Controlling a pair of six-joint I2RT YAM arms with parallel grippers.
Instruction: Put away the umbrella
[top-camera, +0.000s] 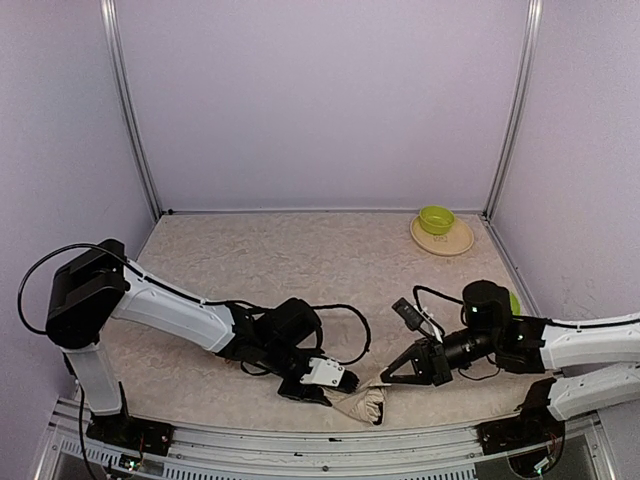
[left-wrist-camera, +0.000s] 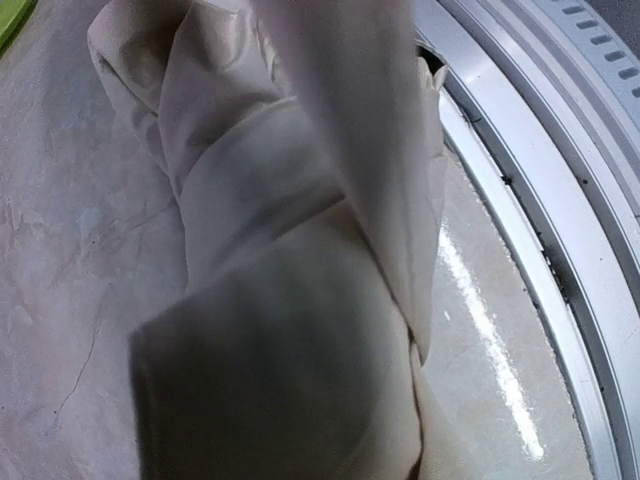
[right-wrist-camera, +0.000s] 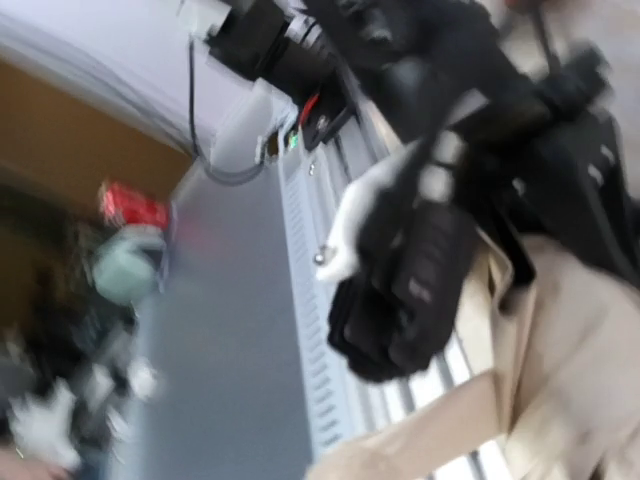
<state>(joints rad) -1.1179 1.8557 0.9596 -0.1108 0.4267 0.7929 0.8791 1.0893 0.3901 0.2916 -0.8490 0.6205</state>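
The left gripper (top-camera: 340, 380) grips the bundled cream umbrella (top-camera: 368, 403) at the near edge of the table (top-camera: 300, 260), while the right gripper (top-camera: 390, 377), closed tight, pinches a piece of the fabric; bundling seems the step in hand, and the next move probably calls for gathering the loose canopy tight.

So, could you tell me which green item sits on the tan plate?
The lime-green bowl near the back right corner; it rests on the round tan plate. The other green item peeks from behind the right arm.
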